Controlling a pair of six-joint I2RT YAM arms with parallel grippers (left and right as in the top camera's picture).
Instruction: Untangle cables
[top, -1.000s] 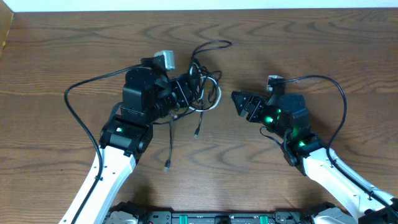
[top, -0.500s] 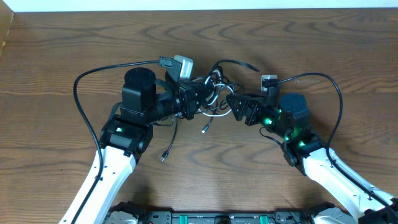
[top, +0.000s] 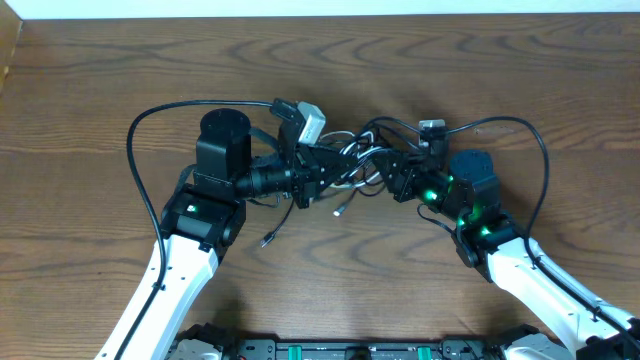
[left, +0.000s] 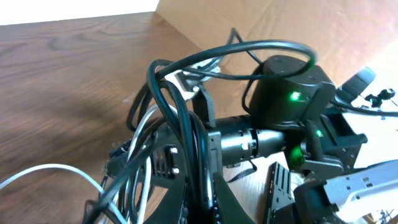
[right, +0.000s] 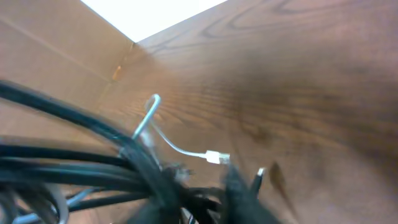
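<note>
The cables (top: 352, 152) hang as one tangled bunch of black and white cords between my two grippers, above the middle of the table. My left gripper (top: 320, 172) is shut on black strands on the bunch's left side; the left wrist view shows those cables (left: 180, 112) pinched in the left gripper (left: 200, 202). My right gripper (top: 392, 175) meets the bunch from the right. In the blurred right wrist view the right gripper (right: 198, 196) is closed over black cables (right: 74, 168). A white plug (right: 214, 157) and a black plug (right: 259, 173) dangle free. Two loose cord ends (top: 340, 210) (top: 266, 241) hang lower.
Thick black arm cables loop out at the left (top: 150, 120) and at the right (top: 540, 150). A cardboard box (top: 8, 50) stands at the table's far left edge. The right arm's body (left: 289, 93) sits close behind the bunch in the left wrist view.
The left gripper carried the bunch rightward toward the right gripper. The right gripper stayed in place and closed on the bunch's right side. The dangling ends swung right.
</note>
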